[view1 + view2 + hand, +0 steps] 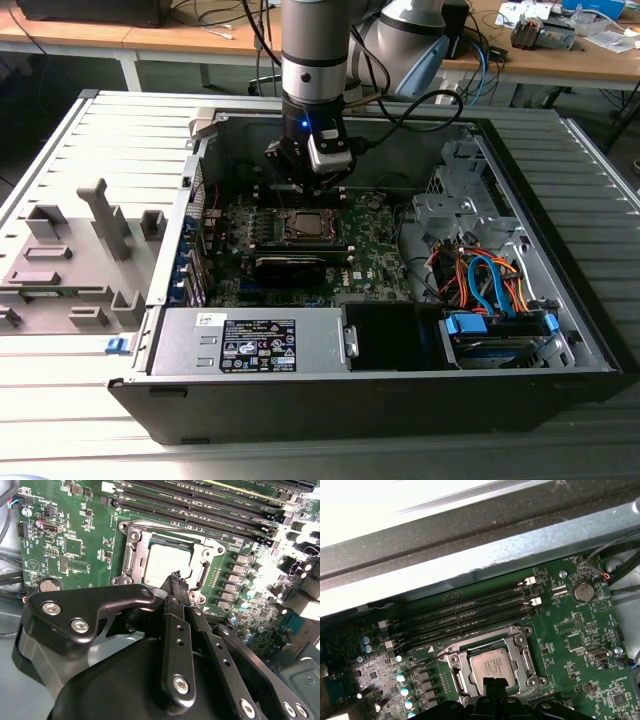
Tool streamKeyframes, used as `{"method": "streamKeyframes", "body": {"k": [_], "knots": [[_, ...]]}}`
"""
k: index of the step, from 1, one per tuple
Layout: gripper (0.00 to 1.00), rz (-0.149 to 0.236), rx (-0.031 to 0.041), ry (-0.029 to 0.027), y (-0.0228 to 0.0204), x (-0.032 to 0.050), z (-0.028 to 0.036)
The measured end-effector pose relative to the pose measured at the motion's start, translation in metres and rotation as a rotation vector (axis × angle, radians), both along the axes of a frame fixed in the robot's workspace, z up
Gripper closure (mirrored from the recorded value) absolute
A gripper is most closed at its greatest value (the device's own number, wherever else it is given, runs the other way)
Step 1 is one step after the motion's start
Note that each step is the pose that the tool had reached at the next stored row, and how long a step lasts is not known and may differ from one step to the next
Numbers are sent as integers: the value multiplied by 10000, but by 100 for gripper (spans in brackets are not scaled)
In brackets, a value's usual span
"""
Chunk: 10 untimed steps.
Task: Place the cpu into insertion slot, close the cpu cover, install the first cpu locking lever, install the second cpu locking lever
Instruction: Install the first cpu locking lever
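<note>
The cpu [166,562] lies flat in the insertion slot [129,534], its silver-grey top showing. The cpu cover [131,560] is down around it, so the chip shows through the frame's square opening. In the first wrist view the cpu [492,664] sits inside the same cover [519,652], and a thin metal lever rod [427,659] runs out from one corner of the socket; I cannot tell whether it is latched. My gripper [176,577] is shut with nothing between its fingers, tips at the chip's edge. In the exterior view the gripper [308,190] hangs just behind the slot [305,226].
Long memory slots [470,615] run beside the socket, under the case wall [470,555]. A long black card [295,265] lies in front of the socket, with a power supply [250,340] nearer still. Coloured cables [490,280] fill the exterior view's right. A grey fixture [80,250] stands outside the case.
</note>
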State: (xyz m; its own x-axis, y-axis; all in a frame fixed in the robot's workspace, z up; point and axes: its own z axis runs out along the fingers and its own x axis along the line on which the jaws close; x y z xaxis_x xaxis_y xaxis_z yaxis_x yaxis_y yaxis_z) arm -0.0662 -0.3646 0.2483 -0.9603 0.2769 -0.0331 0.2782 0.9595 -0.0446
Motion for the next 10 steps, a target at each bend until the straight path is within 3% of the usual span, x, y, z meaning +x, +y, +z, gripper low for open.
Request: {"method": "streamKeyframes", "body": {"k": [10], "knots": [[89, 193, 0, 0, 0, 0, 0]]}}
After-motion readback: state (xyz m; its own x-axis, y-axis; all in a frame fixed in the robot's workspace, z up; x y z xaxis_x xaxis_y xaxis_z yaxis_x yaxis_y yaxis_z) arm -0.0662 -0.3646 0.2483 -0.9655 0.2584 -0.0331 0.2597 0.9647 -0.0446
